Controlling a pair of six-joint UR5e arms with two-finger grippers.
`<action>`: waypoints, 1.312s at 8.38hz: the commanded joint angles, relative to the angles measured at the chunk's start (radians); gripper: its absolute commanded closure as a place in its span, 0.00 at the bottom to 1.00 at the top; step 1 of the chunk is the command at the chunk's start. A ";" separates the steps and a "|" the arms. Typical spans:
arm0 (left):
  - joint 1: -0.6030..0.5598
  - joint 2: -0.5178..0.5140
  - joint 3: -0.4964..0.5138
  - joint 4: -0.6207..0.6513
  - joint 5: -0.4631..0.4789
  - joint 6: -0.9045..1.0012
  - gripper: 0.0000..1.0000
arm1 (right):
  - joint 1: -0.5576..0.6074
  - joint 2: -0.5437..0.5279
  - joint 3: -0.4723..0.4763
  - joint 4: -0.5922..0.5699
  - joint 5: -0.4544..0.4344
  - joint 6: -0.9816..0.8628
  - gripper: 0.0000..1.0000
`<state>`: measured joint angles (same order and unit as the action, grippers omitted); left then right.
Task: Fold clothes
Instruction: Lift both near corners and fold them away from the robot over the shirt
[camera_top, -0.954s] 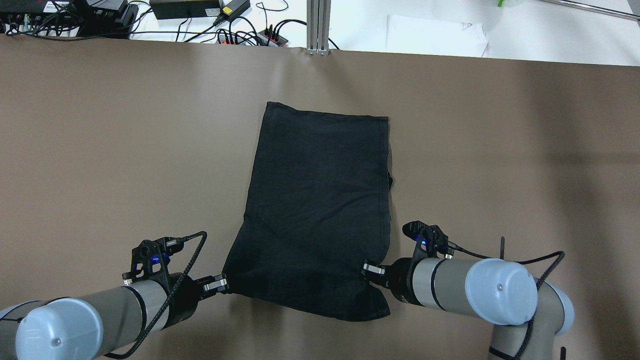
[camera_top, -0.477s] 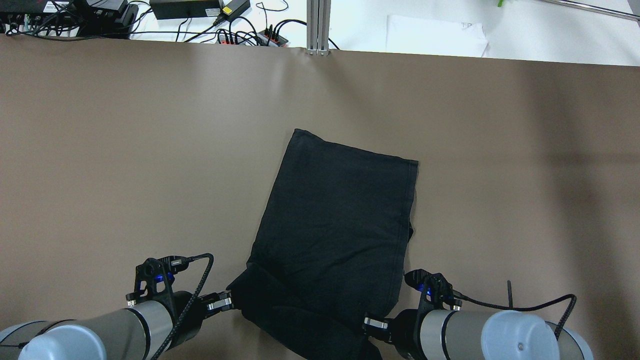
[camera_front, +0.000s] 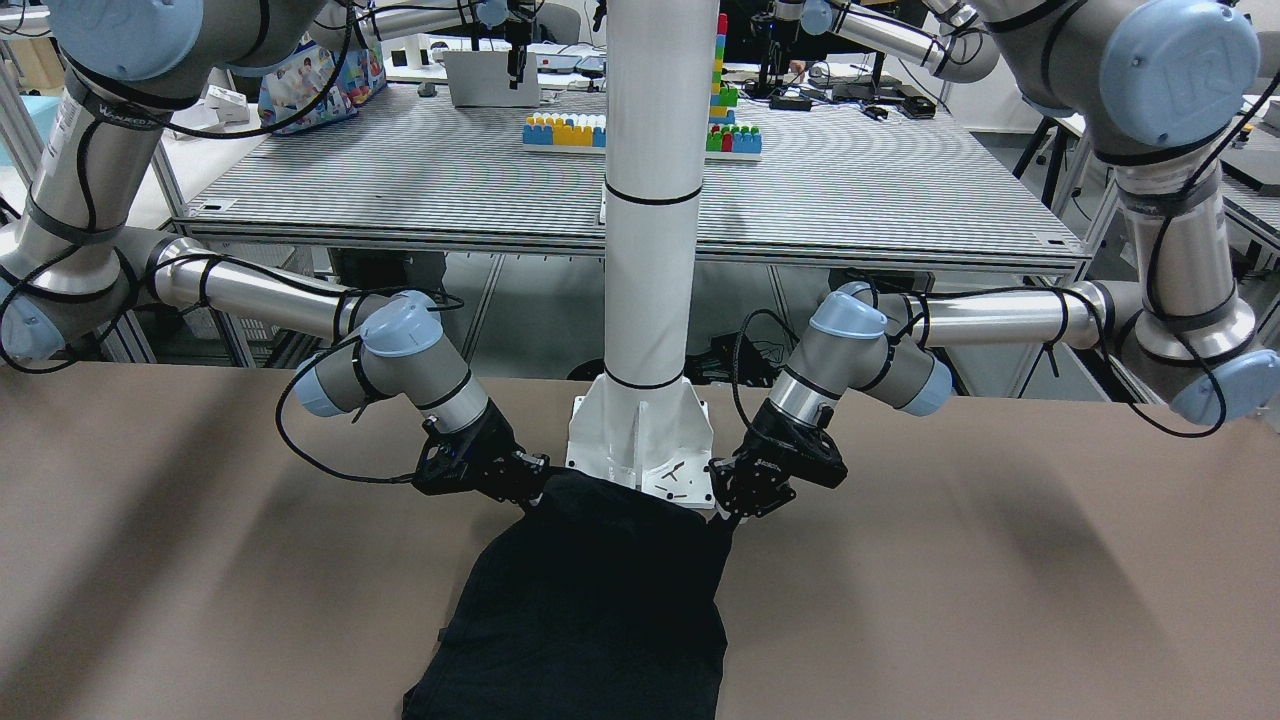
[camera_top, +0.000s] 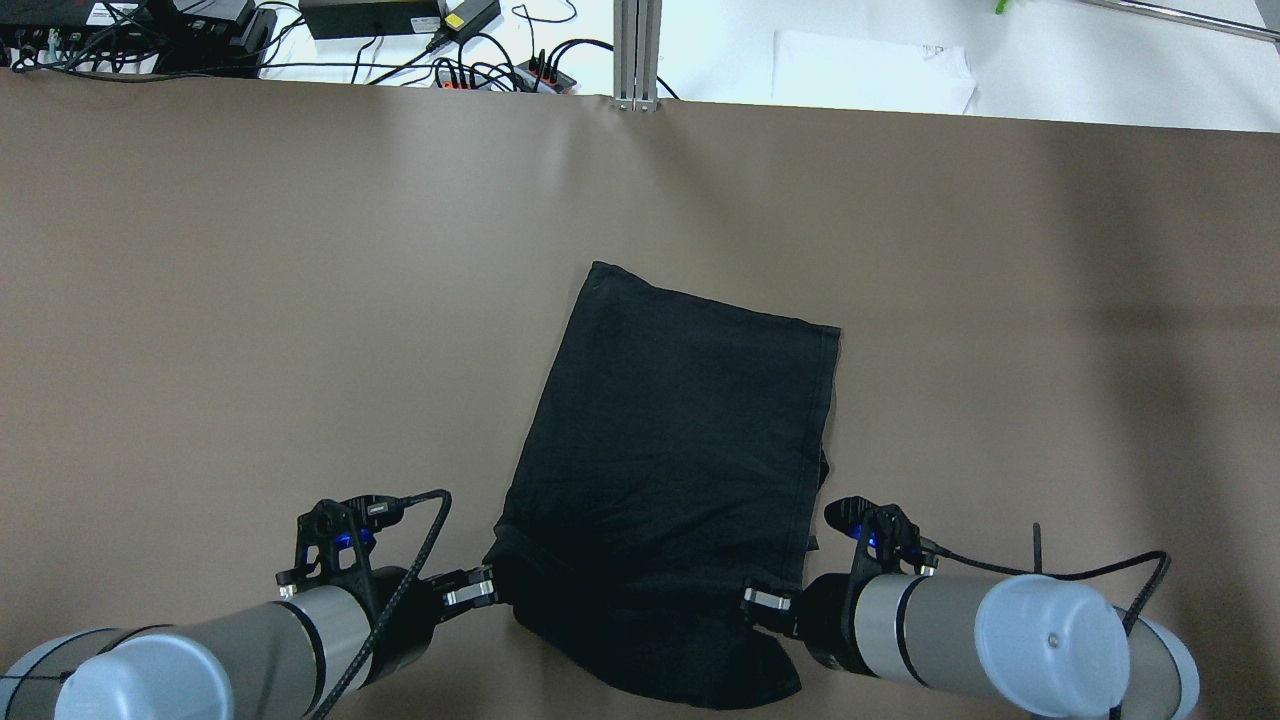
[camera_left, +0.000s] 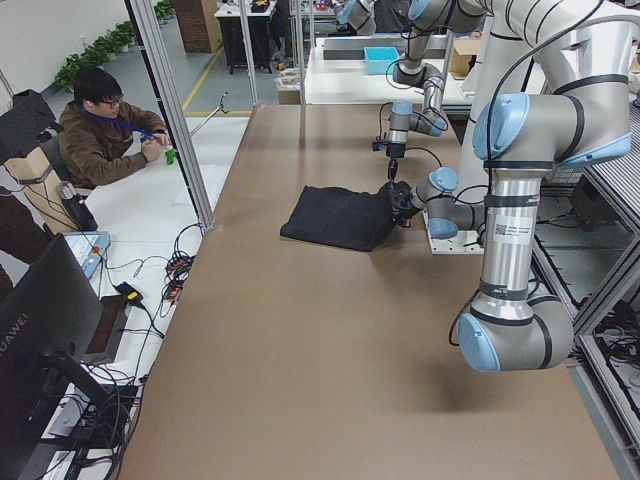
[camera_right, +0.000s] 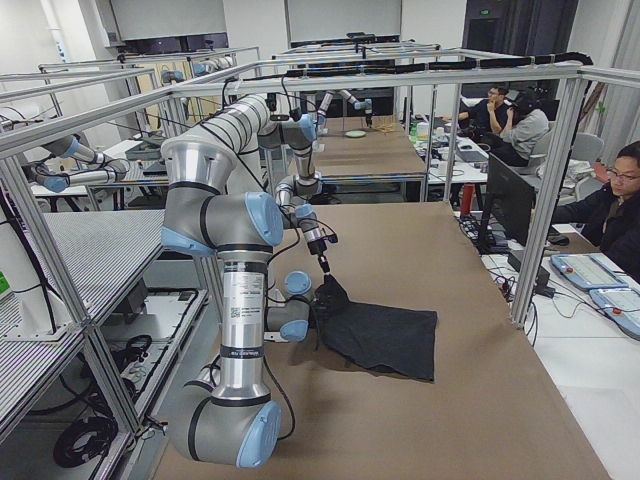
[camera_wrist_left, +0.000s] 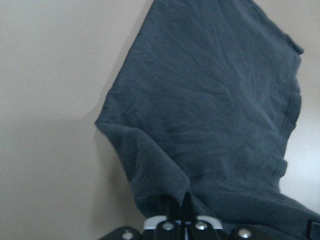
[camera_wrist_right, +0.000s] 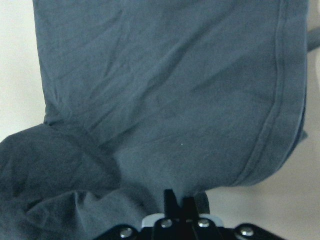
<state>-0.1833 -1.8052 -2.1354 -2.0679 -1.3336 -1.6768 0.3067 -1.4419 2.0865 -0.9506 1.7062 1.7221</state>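
The black garment (camera_top: 680, 450) lies on the brown counter (camera_top: 250, 300) at mid-width, close to the robot's side. Its far portion is flat but set at a slant to the counter's edge. Its near end is gathered and held well up just in front of the white pillar base (camera_front: 640, 440). The left jaws are closed tight on the near left corner, and the wrist view shows a ridge of cloth drawn up into them. The right jaws are likewise closed on the near right edge, just inside the stitched hem. Between the two grips the cloth hangs slack and drapes in a broad, loose flap. Assessment: both holds appear to take only a small bite near the edge, so a brisk carry could pull a corner free and drop one side. The slack between the grips is likely to crease or tuck under when laid over, giving a lumpy fold. Because the body sits askew, a straight forward carry would probably land the edges out of line. The near flap may also drag against the pillar base.
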 joint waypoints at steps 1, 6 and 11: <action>-0.134 -0.176 0.075 0.035 -0.072 0.008 1.00 | 0.129 0.055 -0.064 -0.033 0.012 -0.088 1.00; -0.388 -0.361 0.329 0.032 -0.260 0.048 1.00 | 0.238 0.282 -0.204 -0.314 0.010 -0.091 1.00; -0.462 -0.443 0.511 -0.017 -0.288 0.045 1.00 | 0.360 0.310 -0.210 -0.480 0.027 -0.149 1.00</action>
<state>-0.6272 -2.2235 -1.6859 -2.0542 -1.6190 -1.6304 0.6277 -1.1550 1.8781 -1.3579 1.7268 1.6125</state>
